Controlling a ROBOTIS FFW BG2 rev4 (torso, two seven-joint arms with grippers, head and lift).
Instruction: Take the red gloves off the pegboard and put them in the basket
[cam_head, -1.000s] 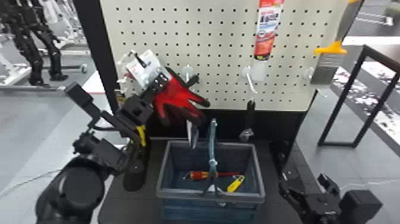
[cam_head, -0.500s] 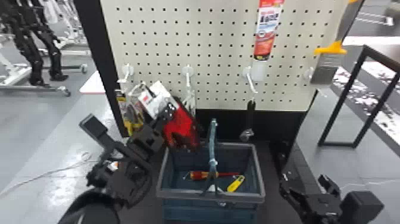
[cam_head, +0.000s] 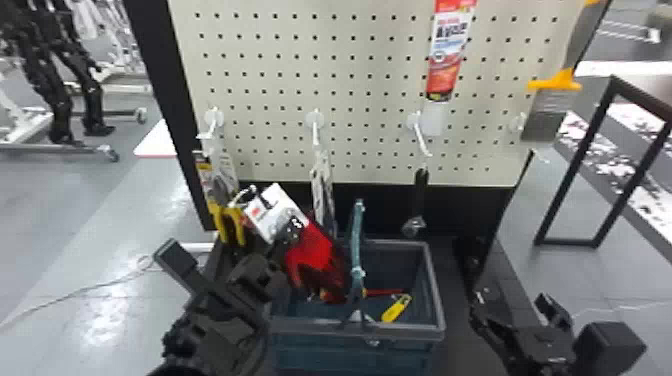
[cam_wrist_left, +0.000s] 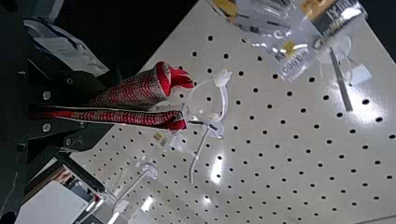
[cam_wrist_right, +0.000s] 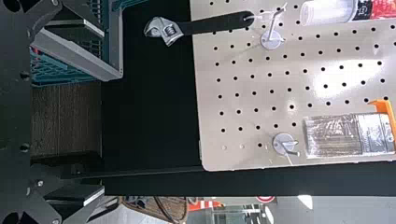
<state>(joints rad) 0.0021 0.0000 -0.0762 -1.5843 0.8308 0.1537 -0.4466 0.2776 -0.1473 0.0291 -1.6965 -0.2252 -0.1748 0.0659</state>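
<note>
Red gloves (cam_head: 320, 252), grasped by the left hand (cam_wrist_left: 77, 113), have come down from the pegboard (cam_head: 345, 85) to the basket's (cam_head: 395, 330) left side; lowering and release probably remain. The right hand (cam_wrist_right: 100, 112) is spread, at right.

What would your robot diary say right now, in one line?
left gripper: shut on red gloves | gloves: off pegboard, at basket | right gripper: open
</note>
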